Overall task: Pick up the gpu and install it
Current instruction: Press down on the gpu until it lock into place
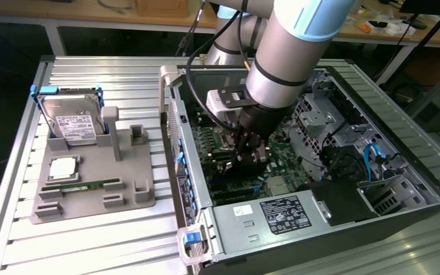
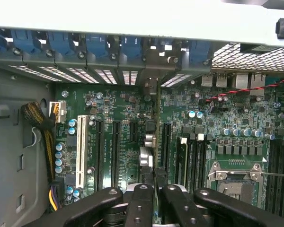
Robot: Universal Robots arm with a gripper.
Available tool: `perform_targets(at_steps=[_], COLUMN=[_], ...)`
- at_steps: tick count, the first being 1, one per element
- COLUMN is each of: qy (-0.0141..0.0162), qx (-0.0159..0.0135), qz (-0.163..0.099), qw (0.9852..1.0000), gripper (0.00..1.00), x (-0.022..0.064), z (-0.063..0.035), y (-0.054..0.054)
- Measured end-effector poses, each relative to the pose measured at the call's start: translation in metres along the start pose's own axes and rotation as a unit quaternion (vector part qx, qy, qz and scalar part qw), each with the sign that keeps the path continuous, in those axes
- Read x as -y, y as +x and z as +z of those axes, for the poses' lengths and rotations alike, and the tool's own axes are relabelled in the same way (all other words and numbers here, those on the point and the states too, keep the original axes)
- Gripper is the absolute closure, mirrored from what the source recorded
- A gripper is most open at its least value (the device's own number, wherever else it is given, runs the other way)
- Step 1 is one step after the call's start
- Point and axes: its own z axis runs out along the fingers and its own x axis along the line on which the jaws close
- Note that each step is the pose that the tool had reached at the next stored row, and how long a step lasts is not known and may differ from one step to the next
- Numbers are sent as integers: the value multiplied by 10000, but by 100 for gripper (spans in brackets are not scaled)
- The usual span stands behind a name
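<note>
The arm reaches down into the open PC case [image 1: 403,172], gripper [image 1: 244,156] low over the motherboard [image 1: 212,143] near the middle of the board. In the wrist view the gripper [image 2: 154,182] has its fingers [image 2: 141,198] drawn nearly together, pinching the top edge of a thin dark card, the gpu [image 2: 157,142], seen edge-on. The card stands upright on its edge, running from the fingers toward the rear slot openings of the case, with its silver bracket [image 2: 150,87] up against that rear wall, between the blue slot clips [image 2: 128,47]. It lines up w/ a long black slot [image 2: 166,142] just beside it; can't tell if the card edge is seated in a slot or only above it. A white slot [image 2: 80,149] and two more black slots [image 2: 100,146] lie further over, near a bundle of yellow and black wires [image 2: 45,137]. CPU socket [image 2: 234,179] sits on the other side of the card.

In the exterior view the gpu itself is hidden behind the gripper and arm. On the exterior view's left, well apart from the case, a grey holder tray [image 1: 90,189] sits on the metal table [image 1: 21,229]. It carries a hard drive [image 1: 71,117] w/ white label, a square chip [image 1: 62,167] and a green RAM stick [image 1: 82,185]. The power supply [image 1: 270,220] is at the case's near end.
</note>
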Motion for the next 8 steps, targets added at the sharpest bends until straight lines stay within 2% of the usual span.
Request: perform_targets(at_steps=[8], qy=[1], qx=[1], qz=[0], qw=[10000], gripper=[84], x=[-2], z=[-61], y=[-3])
